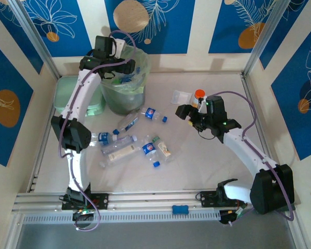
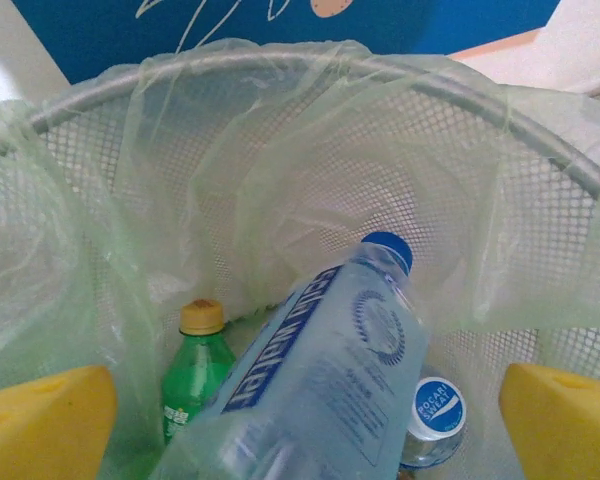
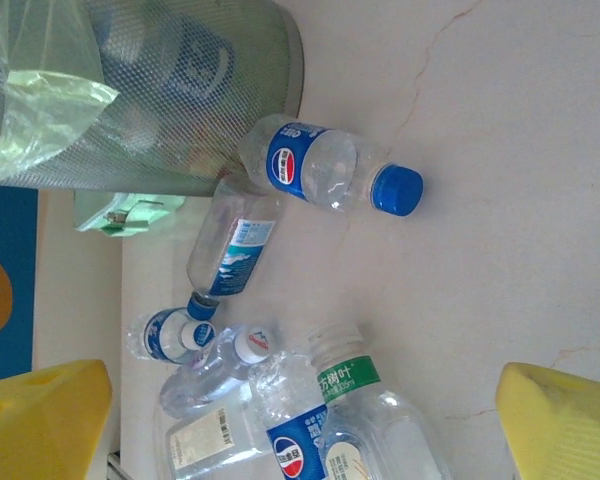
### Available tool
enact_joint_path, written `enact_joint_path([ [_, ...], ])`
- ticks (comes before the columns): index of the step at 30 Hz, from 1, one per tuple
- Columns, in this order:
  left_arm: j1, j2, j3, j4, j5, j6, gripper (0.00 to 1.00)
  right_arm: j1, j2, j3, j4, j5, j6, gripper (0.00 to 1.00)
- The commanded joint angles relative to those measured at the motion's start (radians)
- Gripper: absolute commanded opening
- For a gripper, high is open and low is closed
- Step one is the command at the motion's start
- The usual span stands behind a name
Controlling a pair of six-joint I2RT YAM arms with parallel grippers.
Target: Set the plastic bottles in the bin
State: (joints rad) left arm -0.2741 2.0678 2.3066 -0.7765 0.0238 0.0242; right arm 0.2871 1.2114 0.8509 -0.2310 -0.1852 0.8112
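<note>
Bottle (image 2: 320,380) in bin below open left pincer (image 2: 302,425)

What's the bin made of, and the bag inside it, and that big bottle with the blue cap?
The bin looks like grey metal mesh, since its wall is full of tiny holes, though coated plastic is possible. The bag seems thin pale green plastic film: crinkly and see-through. The bottle looks like clear glossy plastic.

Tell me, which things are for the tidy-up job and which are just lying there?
For the job: plastic bottles on the table, more inside the bin.
Just lying about: mint green box, orange-capped jar, clear square container.
</note>
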Motion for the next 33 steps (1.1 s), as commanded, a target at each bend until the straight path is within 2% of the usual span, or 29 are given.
enact_joint_path([
  [1, 0.009, -0.102, 0.025, 0.007, 0.041, -0.045, 1.00, 0.026, -0.008, 0.038, -0.040, 0.011, -0.035, 0.99],
  [4, 0.007, -0.168, -0.034, 0.040, 0.113, -0.098, 1.00, 0.055, 0.020, 0.066, -0.065, 0.025, -0.060, 0.99],
  [7, -0.002, -0.263, -0.163, 0.104, 0.183, -0.151, 1.00, 0.092, 0.063, 0.105, -0.108, 0.035, -0.096, 0.99],
  [17, -0.020, -0.735, -0.921, 0.535, 0.297, -0.377, 1.00, 0.216, 0.208, 0.241, -0.295, 0.043, -0.285, 0.99],
  [21, -0.023, -0.879, -1.156, 0.628, 0.321, -0.477, 1.00, 0.263, 0.264, 0.283, -0.377, 0.044, -0.358, 0.97],
  [26, -0.037, -1.001, -1.409, 0.754, 0.325, -0.640, 1.00, 0.335, 0.324, 0.316, -0.473, 0.113, -0.425, 0.87],
  [29, -0.054, -1.028, -1.536, 0.846, 0.315, -0.721, 1.00, 0.366, 0.365, 0.330, -0.515, 0.166, -0.451, 0.87],
  [33, -0.093, -1.009, -1.599, 0.866, 0.291, -0.756, 1.00, 0.401, 0.432, 0.359, -0.571, 0.211, -0.493, 0.84],
])
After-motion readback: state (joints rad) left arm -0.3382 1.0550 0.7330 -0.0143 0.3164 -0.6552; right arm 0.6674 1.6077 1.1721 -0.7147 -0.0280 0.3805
